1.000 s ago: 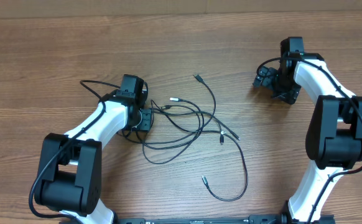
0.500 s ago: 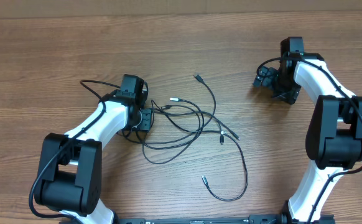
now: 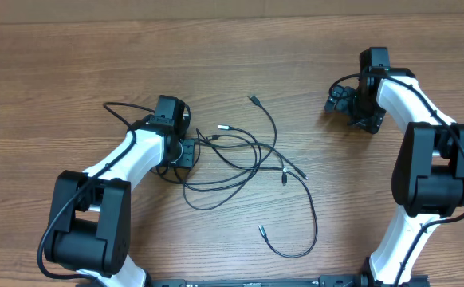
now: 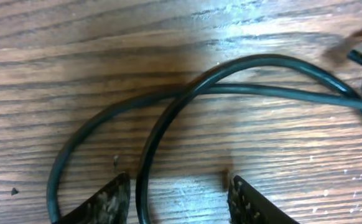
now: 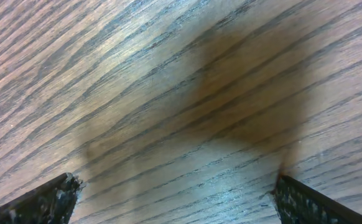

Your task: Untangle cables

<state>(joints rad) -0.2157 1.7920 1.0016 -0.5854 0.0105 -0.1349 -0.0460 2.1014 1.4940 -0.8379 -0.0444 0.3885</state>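
Black cables (image 4: 196, 87) tangled on wooden table (image 3: 216, 64); left claw (image 4: 176, 186) released astride one strand; right claw (image 5: 175, 186) released.

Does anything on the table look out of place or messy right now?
Yes: the cables lie in a tangle at the middle of the table, loops crossing over each other and plug ends splayed outward. Nothing looks damaged or spilled.

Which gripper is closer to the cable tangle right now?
Left. The left gripper is at the tangle's left edge, open, straddling a loop of the cables. The right gripper sits well off to the right, open over bare table.
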